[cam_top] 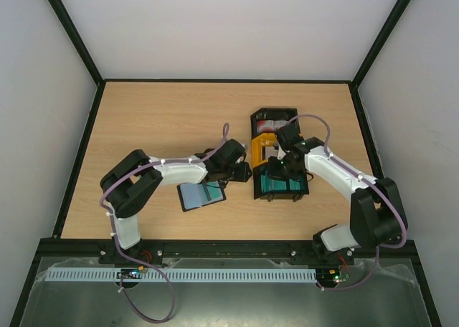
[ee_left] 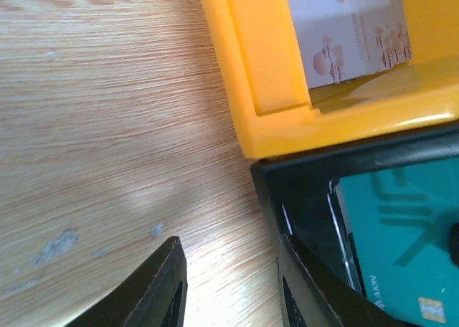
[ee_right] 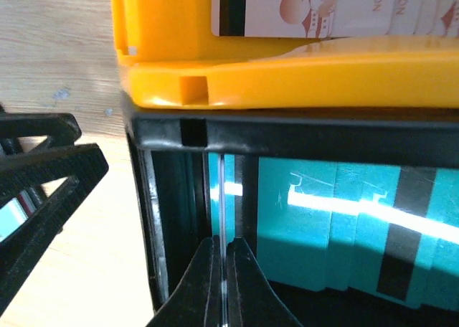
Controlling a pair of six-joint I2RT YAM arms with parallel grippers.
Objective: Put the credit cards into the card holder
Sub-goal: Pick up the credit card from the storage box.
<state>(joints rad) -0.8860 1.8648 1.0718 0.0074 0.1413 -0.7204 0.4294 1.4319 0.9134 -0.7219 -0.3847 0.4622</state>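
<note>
Cards (ee_right: 344, 219), teal, lay fanned in the black bin (ee_right: 287, 133). One card (ee_right: 222, 198) stood on edge at the bin's left end, clamped between the closed fingers of the right gripper (ee_right: 224, 269). The step in hand was judged to be the pick: the grip was made, the lift not yet done. The card holder (cam_top: 201, 196) lay open on the table (ee_left: 86, 126), left of the bin and apart from it, seemingly with a teal card in it. The left gripper (ee_left: 229, 291) hung at the bin's left wall, jaws apart and holding nothing. The next move called for a straight lift, since the bin's left wall stood close beside the card and the yellow bin (ee_right: 287, 76) touched the bin's far wall. Leftward travel would have to clear the left gripper, which stood between bin and holder.
</note>
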